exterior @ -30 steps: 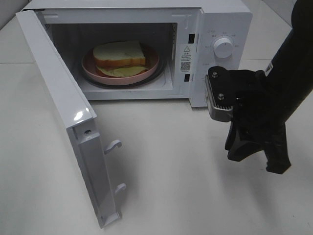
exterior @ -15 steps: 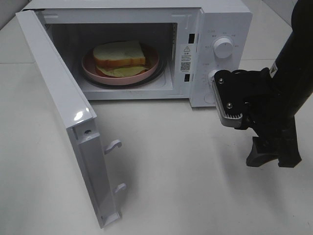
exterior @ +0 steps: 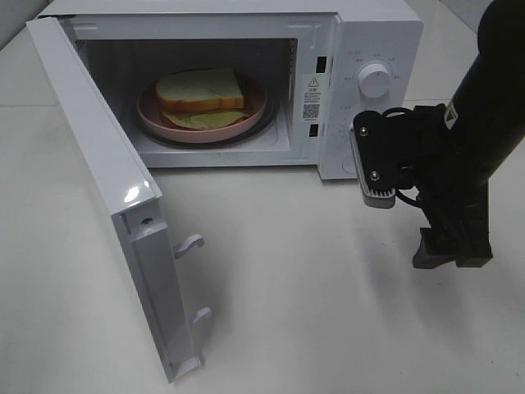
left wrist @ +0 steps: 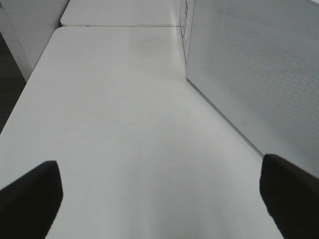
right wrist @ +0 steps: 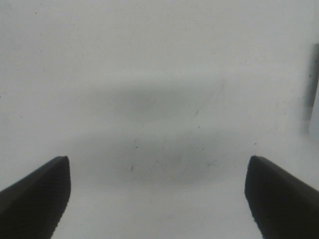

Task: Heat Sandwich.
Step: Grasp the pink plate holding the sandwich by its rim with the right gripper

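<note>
The sandwich (exterior: 201,97) sits on a pink plate (exterior: 250,121) inside the microwave (exterior: 377,33), which is where it must be to get hot. The door (exterior: 107,189) stands wide open, so I think shutting it is the next job. The right gripper (exterior: 410,209) hangs over the table (exterior: 312,312) near the dial (exterior: 376,80). Its fingers are spread wide and hold nothing. The left gripper (left wrist: 159,199) waits by the door's outer side. It is also wide open and empty, maybe ready to push.

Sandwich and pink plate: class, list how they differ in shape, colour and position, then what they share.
The sandwich is square, the plate round. The sandwich is white with tan crust, the plate pink. The sandwich lies on the plate. Both sit inside the open microwave.
</note>
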Controlling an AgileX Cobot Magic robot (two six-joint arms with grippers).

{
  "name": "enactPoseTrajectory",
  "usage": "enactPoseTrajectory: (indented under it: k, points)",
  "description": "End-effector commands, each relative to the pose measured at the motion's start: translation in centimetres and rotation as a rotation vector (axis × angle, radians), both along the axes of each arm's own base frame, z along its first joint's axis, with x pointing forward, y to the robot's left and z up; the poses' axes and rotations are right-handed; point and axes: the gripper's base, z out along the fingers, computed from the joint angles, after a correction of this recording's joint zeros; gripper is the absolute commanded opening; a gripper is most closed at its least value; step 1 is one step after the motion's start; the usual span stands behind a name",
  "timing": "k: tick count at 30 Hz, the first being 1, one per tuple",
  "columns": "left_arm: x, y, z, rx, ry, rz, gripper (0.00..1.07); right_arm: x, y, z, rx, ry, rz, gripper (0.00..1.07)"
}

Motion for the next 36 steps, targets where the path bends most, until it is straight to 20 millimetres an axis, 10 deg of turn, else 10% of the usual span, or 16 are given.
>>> enactPoseTrajectory:
  k: [1,12,36]
  points:
    - [-0.3,0.0,0.0,-0.001,-0.031,0.004,1.04,0.3,0.8,1.0,0.0,-0.051,0.047,0.9]
    - [-0.3,0.0,0.0,-0.001,-0.031,0.004,1.04,2.1,4.5,4.3,0.075,-0.192,0.138,0.89]
    - [-0.3,0.0,0.0,-0.001,-0.031,0.004,1.04,7.6,10.0,2.5,0.142,-0.287,0.21,0.87]
